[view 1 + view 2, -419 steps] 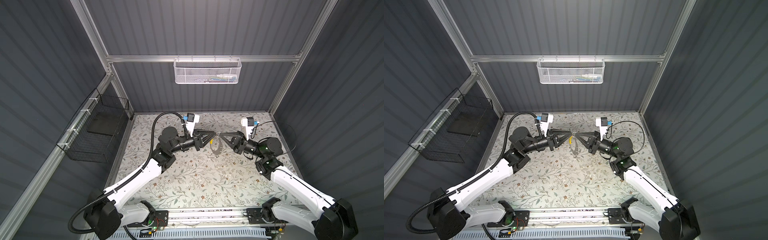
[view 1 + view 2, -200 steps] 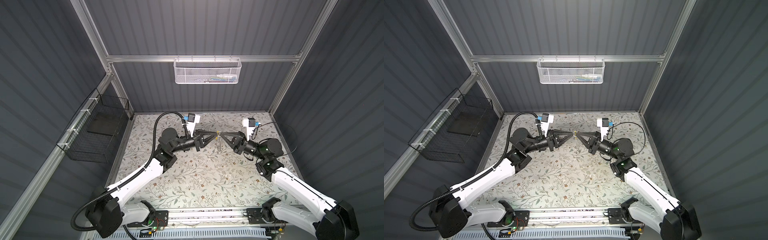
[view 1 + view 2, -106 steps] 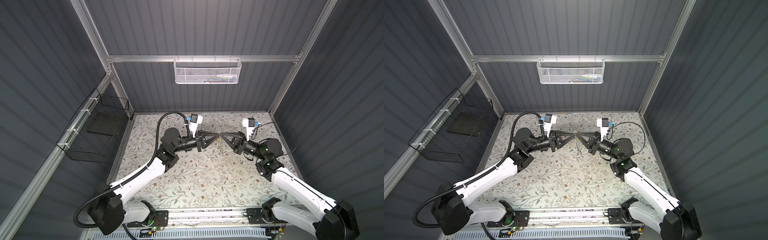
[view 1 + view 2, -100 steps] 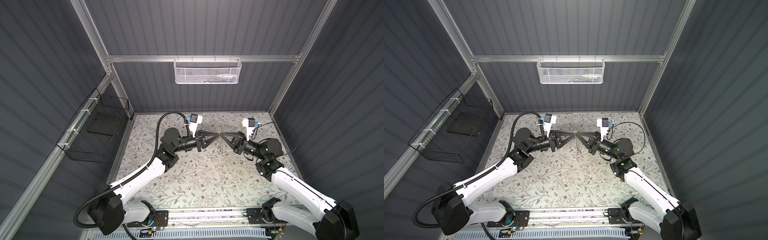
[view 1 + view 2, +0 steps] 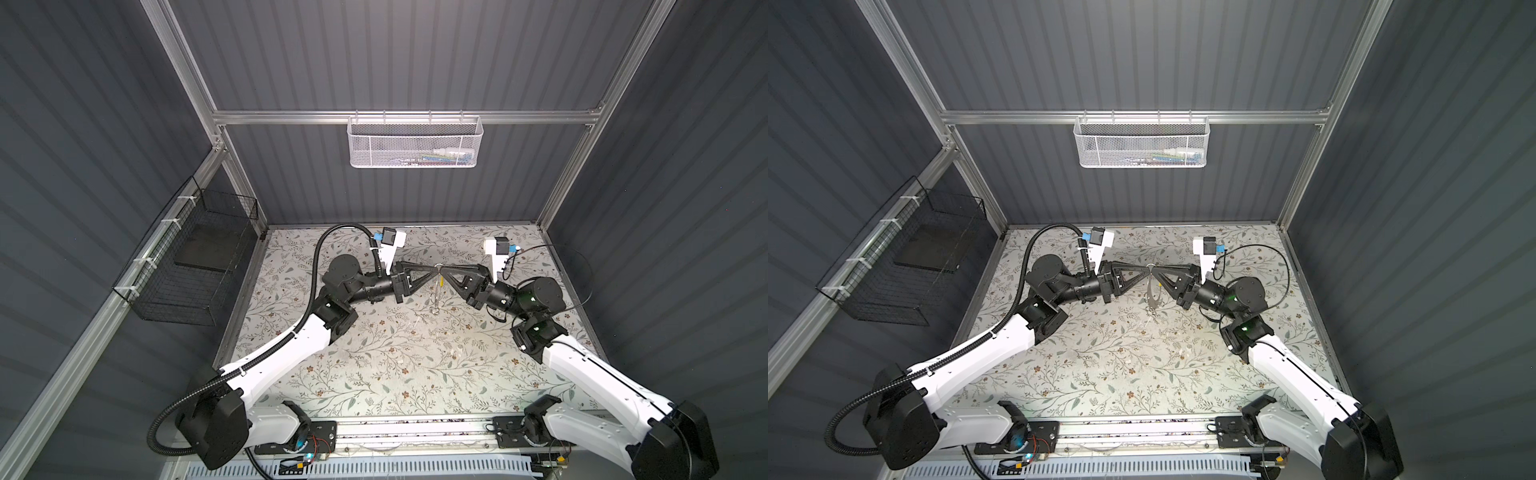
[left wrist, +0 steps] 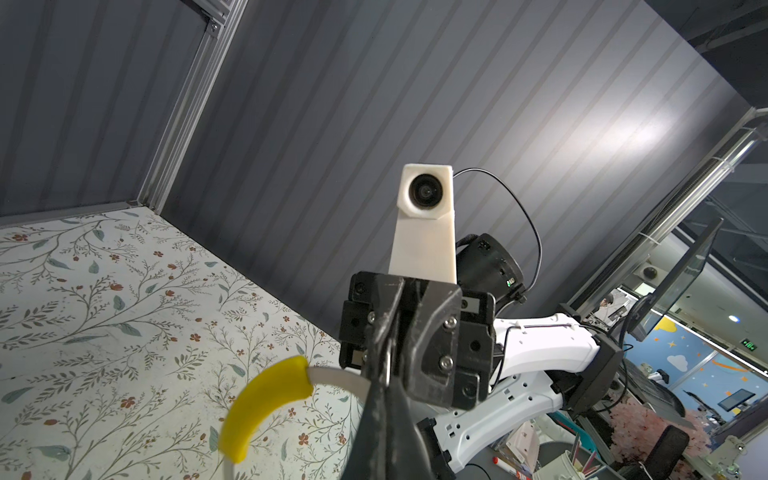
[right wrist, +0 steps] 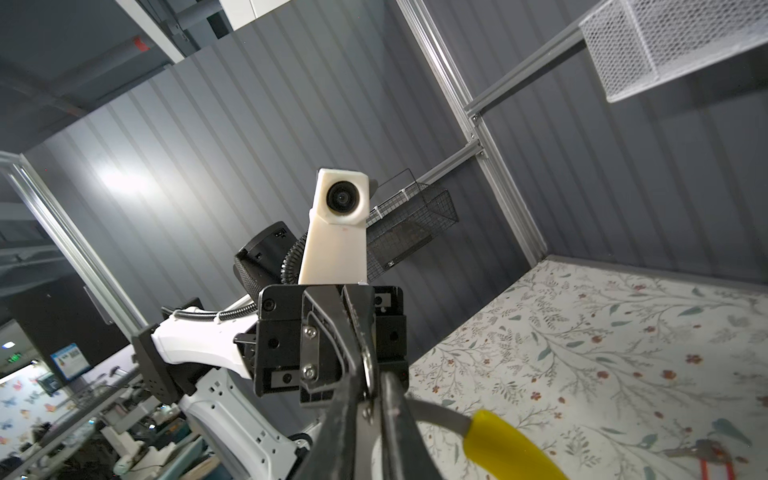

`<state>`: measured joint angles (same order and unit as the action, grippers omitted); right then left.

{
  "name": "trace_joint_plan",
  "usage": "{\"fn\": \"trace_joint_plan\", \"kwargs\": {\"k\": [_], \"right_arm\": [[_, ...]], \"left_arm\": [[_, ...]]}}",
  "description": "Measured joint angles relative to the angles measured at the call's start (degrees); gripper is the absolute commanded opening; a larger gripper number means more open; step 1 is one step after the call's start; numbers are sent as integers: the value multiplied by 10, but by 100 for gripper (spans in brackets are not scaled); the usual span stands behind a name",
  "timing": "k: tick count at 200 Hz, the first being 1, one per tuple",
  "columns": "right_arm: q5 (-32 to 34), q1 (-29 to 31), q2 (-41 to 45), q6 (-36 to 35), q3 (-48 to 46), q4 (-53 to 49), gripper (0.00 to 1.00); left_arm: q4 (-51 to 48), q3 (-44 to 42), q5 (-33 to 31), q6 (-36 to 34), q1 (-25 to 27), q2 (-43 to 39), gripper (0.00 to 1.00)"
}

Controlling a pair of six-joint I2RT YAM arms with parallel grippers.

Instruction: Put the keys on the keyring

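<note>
The keyring [image 5: 437, 291] [image 5: 1150, 296], a thin grey hoop with a yellow section [image 6: 262, 397] [image 7: 509, 446], hangs above the table's middle back, where both grippers meet tip to tip. My left gripper [image 5: 434, 270] [image 5: 1146, 268] [image 6: 383, 380] is shut on the hoop's grey band. My right gripper [image 5: 443, 270] [image 5: 1155, 268] [image 7: 371, 392] faces it with its jaws a narrow gap apart around the hoop's small metal clasp. The keys [image 7: 708, 455], with a red tag, lie on the table below, at the edge of the right wrist view.
The floral table mat [image 5: 395, 357] lies under both arms. A white mesh basket [image 5: 415, 143] hangs on the back wall. A black wire basket [image 5: 195, 257] is fixed to the left wall. The walls stand close on three sides.
My left gripper has closed onto the keyring's band. My right gripper's jaws have parted slightly. The hoop has turned edge-on; both arms have hardly moved.
</note>
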<state>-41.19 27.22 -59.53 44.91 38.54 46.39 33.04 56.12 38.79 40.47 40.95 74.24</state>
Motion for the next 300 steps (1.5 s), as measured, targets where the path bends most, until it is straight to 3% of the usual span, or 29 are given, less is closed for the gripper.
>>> {"fn": "trace_joint_plan", "kwargs": {"k": [19, 60, 92, 128, 192, 300], "right_arm": [[4, 0, 16, -17, -4, -33, 29], [16, -9, 62, -77, -3, -140, 34], [24, -23, 73, -150, 42, -283, 39], [40, -23, 78, -235, 111, -418, 37], [72, 13, 49, -337, 170, -553, 32], [177, 97, -1, -435, 224, -639, 24]], "left_arm": [[-35, 7, 0, -20, 0, 0, 0], [-136, 35, -2, -83, 0, -1, 0], [-255, 85, -4, -156, 0, -1, 0], [-370, 134, -12, -231, 0, 0, 0], [-504, 174, -15, -309, 0, 18, 0], [-537, 181, -14, -326, 0, 26, 0]]}}
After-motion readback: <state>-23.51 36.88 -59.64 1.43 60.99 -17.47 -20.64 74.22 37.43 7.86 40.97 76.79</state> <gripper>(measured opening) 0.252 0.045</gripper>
